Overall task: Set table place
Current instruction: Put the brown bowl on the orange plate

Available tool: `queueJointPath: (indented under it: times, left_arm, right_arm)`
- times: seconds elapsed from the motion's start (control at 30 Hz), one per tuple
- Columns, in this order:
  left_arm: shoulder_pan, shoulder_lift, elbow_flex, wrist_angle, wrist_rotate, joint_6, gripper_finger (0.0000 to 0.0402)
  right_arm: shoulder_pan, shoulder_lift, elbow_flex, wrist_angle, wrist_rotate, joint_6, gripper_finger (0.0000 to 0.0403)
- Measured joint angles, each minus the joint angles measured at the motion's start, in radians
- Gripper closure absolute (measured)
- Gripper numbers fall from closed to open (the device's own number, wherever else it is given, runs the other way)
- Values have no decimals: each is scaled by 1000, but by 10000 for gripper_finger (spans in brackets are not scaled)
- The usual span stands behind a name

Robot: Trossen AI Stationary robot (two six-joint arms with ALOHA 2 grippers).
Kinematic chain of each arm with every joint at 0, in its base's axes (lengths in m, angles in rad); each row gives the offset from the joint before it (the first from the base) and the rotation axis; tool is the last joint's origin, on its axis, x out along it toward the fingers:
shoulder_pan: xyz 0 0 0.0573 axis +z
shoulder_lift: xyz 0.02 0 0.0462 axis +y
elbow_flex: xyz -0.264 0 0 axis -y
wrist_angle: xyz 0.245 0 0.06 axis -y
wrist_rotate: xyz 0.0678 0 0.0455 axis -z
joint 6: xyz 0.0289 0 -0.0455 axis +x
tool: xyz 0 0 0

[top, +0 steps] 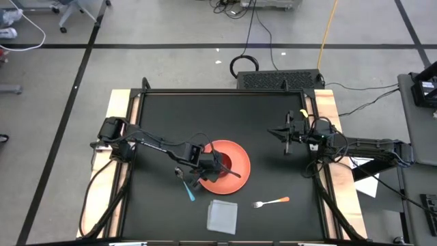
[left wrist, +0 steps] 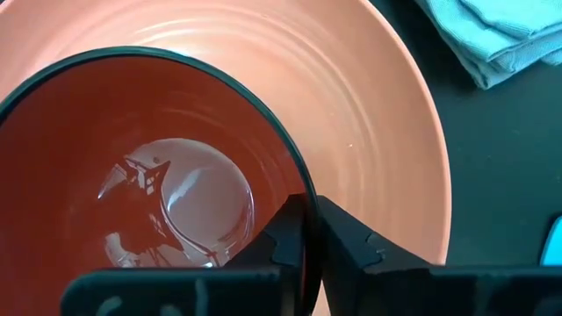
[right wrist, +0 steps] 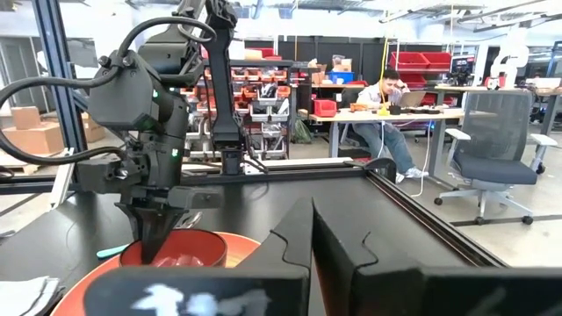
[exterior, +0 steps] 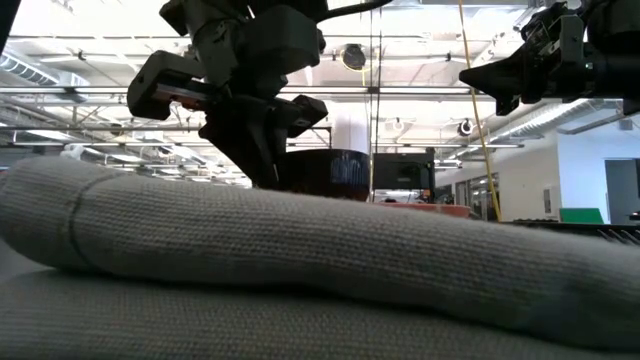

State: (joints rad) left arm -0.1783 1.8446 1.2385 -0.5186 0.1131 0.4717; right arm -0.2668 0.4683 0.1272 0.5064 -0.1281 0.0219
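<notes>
A dark bowl with a red inside (left wrist: 158, 175) is on a salmon-orange plate (top: 235, 179) at the middle of the black table (top: 164, 116). My left gripper (left wrist: 306, 206) is over the plate and shut on the bowl's rim; it also shows in the high view (top: 217, 164). My right gripper (top: 288, 140) hangs shut and empty above the table's right side, clear of everything. A blue spoon (top: 188, 191), an orange-handled fork (top: 272, 202) and a folded grey napkin (top: 222, 215) lie flat on the table near its front edge. My left gripper pinches the bowl's rim (left wrist: 294, 175), one finger inside the bowl and one outside. The fingers (right wrist: 158, 233) come from above, pointing down. The bowl stays upright over the plate; whether its base rests on the plate I cannot tell.
The napkin (exterior: 300, 260) fills the foreground of the low view. The spoon lies just left of the plate, the fork to its front right. Light wooden strips (top: 121, 102) run along the table's left and right sides. A person (right wrist: 391, 96) sits at a desk far behind the table.
</notes>
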Motion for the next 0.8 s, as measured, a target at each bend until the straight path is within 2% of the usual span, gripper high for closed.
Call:
queueJointPath:
  times: [0.57, 0.8]
  left_arm:
    - [0, 0, -1, 53, 17, -3, 367]
    - [-1, 0, -1, 53, 1, -19, 311]
  right_arm:
    - [0, 0, 0, 8, 0, 0, 403]
    - [0, 0, 0, 21, 0, 0, 403]
